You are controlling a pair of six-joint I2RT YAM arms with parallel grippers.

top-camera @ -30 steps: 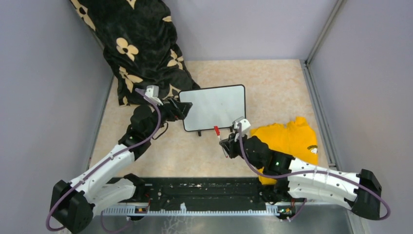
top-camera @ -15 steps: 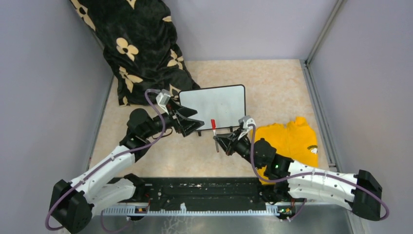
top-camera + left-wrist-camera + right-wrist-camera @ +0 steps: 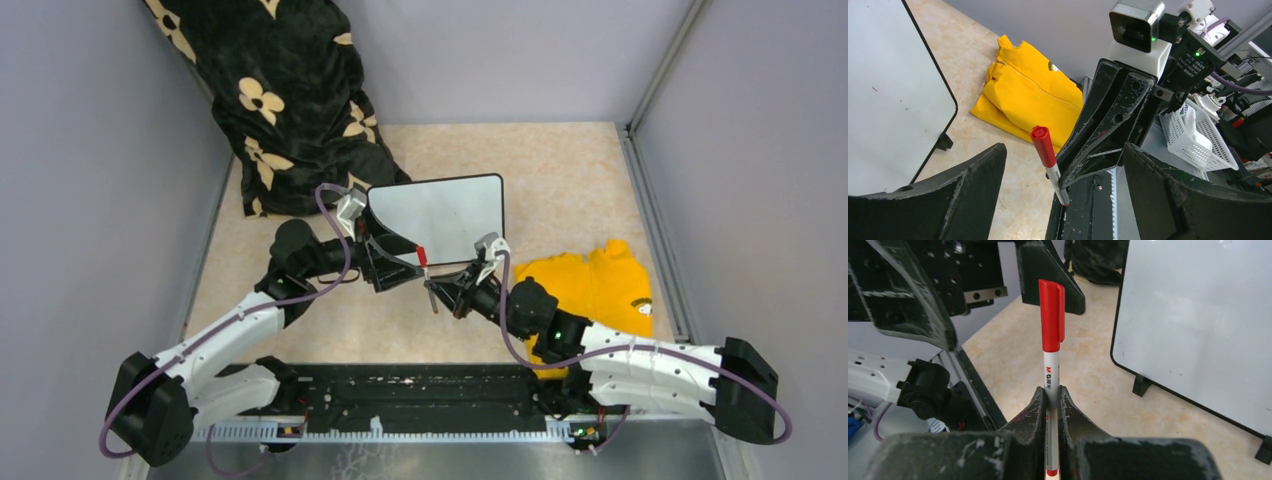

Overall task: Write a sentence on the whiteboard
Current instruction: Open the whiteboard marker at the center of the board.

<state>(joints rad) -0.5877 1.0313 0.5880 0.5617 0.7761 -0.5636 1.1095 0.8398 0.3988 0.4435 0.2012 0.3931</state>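
The right pincer (image 3: 1050, 392) is clamped tight on the white barrel of a marker (image 3: 1050, 365). The left pincer (image 3: 1060, 150) is spread wide, empty, with the red cap (image 3: 1051, 315) in the gap between its 2 fingers. The marker looks light, stiff and smooth, so the cap is best pinched squarely at mid-length and pulled straight off. The whiteboard (image 3: 1198, 315), with no sentence on it yet, stands on the worktop just beyond the right pincer; light and glossy on short feet (image 3: 1140, 385), it may slide under a hard stroke.

Whiteboard (image 3: 452, 212) behind marker (image 3: 423, 254), garment (image 3: 600, 282) right of both
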